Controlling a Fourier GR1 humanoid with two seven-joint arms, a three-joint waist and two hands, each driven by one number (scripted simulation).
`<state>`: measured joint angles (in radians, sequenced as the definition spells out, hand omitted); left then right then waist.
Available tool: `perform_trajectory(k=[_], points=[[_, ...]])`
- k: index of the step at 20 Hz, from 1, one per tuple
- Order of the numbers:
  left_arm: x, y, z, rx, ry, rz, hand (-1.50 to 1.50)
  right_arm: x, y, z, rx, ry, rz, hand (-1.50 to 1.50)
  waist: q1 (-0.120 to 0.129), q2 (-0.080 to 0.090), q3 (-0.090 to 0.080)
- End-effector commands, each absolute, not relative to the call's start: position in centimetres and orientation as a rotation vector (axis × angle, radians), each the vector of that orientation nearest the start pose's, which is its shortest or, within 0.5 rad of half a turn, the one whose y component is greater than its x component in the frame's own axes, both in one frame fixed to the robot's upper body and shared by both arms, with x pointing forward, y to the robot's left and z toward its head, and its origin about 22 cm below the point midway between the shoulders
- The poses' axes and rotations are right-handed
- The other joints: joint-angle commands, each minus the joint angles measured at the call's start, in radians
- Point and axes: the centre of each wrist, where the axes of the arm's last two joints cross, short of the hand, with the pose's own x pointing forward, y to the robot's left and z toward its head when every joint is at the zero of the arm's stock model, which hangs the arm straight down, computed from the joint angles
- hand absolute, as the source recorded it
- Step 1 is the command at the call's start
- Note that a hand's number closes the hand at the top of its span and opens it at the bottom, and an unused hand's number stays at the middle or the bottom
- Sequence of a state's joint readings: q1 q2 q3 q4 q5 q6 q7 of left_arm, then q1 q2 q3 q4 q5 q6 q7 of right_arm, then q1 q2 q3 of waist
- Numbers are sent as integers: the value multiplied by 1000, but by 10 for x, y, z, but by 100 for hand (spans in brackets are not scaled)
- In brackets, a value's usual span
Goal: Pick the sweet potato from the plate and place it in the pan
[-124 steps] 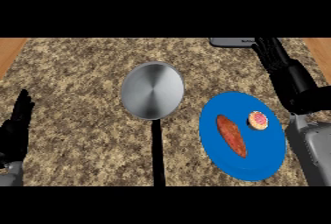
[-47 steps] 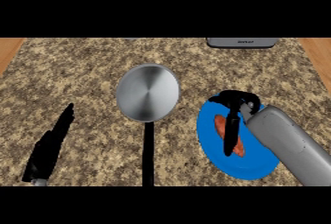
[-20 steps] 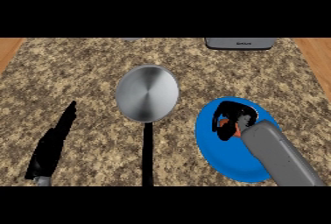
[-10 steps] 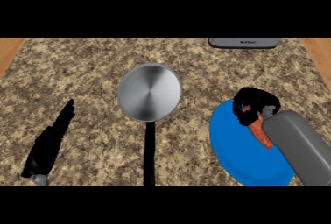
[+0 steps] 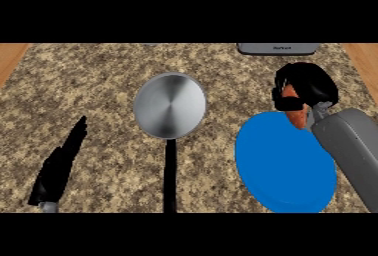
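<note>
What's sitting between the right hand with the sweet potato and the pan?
Nothing: in the head view only bare counter separates the right hand, holding the sweet potato, from the pan.

1. The pan (image 5: 170, 105) sits at the counter's (image 5: 96, 75) centre, handle toward the near edge.
2. The plate (image 5: 284, 165) lies right of the pan.
3. The right hand (image 5: 306, 87), curled round the sweet potato (image 5: 294, 107), is above the plate's far rim.
4. The left hand (image 5: 59, 167) rests at near left.

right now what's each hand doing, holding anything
Left hand: open, fingers straight, holding nothing, at the lower left of the counter.
Right hand: shut on the sweet potato, near the blue plate's far edge.
</note>
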<state>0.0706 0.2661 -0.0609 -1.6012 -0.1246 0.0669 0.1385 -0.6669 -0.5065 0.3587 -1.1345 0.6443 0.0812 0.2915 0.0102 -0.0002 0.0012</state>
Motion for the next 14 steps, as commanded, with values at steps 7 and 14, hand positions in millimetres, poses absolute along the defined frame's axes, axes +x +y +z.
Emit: perform_trajectory(k=[7,14], points=[[218,285,17,322,-1391,-271,0,395,-169,157,-941,-1733,1043,150,10,1,-1],[217,277,0,305,-1400,-278,0,418,-95,164,-709,-1736,1035,150,21,8,-2]])
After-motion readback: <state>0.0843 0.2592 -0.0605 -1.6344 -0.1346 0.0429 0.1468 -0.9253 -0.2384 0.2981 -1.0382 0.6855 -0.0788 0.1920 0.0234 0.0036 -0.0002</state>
